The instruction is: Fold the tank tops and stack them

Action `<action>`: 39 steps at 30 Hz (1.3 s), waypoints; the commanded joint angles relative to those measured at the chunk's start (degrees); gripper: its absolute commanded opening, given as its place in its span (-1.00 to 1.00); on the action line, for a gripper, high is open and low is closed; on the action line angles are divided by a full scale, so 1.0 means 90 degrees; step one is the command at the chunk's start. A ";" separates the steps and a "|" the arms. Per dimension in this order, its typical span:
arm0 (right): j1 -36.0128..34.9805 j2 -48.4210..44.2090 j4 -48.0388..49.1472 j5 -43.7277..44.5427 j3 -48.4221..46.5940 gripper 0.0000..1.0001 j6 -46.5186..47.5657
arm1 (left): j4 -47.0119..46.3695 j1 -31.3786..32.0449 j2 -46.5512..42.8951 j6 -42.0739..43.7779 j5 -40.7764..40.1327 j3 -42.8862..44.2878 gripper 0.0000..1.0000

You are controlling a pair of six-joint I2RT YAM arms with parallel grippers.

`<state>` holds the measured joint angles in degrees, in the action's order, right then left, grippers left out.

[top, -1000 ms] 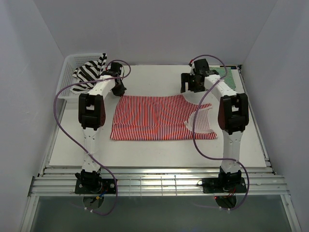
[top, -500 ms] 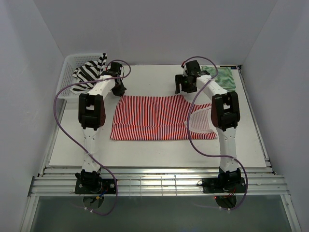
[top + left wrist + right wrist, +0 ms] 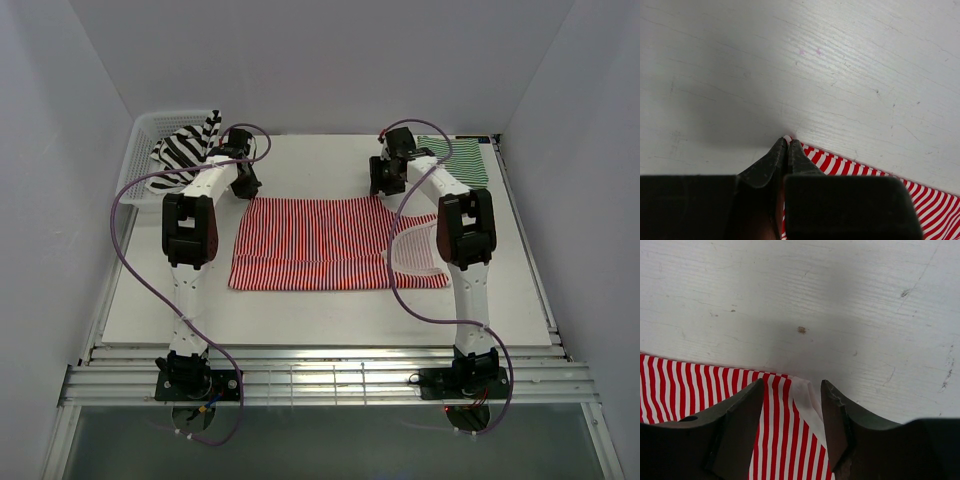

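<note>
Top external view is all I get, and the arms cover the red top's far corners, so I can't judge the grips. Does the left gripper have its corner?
Observer: Yes. In the left wrist view the left gripper is shut on a corner of the red-and-white tank top; a bit of striped cloth peeks out past its tip.
Operator: And the right one?
Observer: Not gripped. The right gripper stands open, its jaws straddling the other far corner.
Operator: Is cloth actually between the jaws?
Observer: Yes, the corner's white hem lies on the table between them.
</note>
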<state>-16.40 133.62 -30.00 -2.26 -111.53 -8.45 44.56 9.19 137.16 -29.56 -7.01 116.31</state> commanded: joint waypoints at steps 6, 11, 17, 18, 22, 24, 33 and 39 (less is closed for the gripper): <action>0.0016 0.0095 -0.0007 0.0085 0.0204 -0.13 -0.0116 | -0.0009 0.0004 -0.0065 0.0062 0.0124 -0.0111 -1.00; 0.0006 -0.0042 0.0130 0.0095 0.0438 -0.44 -0.0136 | -0.0038 0.0004 -0.0113 0.0072 0.0173 -0.0111 -1.00; 0.0016 -0.0198 0.0266 0.0027 0.0204 -0.81 0.0166 | -0.0058 -0.0005 -0.0269 0.0101 0.0202 -0.0101 -1.00; 0.0016 -0.0247 0.0325 -0.0002 0.0243 -0.84 0.0215 | -0.0068 0.0004 -0.0299 0.0101 0.0202 -0.0130 -1.00; 0.0016 -0.0821 0.0851 -0.0304 0.0789 -0.85 0.0450 | -0.0175 0.0004 -0.0601 0.0120 0.0163 -0.0393 -1.00; 0.0006 -0.1047 0.1223 -0.0432 0.1246 -0.85 0.0567 | -0.0311 0.0004 -0.0834 0.0130 0.0173 -0.0559 -1.00; 0.0016 -0.1994 0.1907 -0.0744 0.2400 -0.85 0.0773 | -0.1142 0.0024 -0.1890 0.0228 0.0485 -0.2063 -1.00; 0.0006 -0.2570 0.2249 -0.0823 0.3114 -0.85 0.0821 | -0.1542 0.0043 -0.2349 0.0384 0.0389 -0.2542 -1.00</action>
<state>-16.25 114.63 -13.56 -8.51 -85.25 -2.31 34.54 9.28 121.69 -27.59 -3.57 94.21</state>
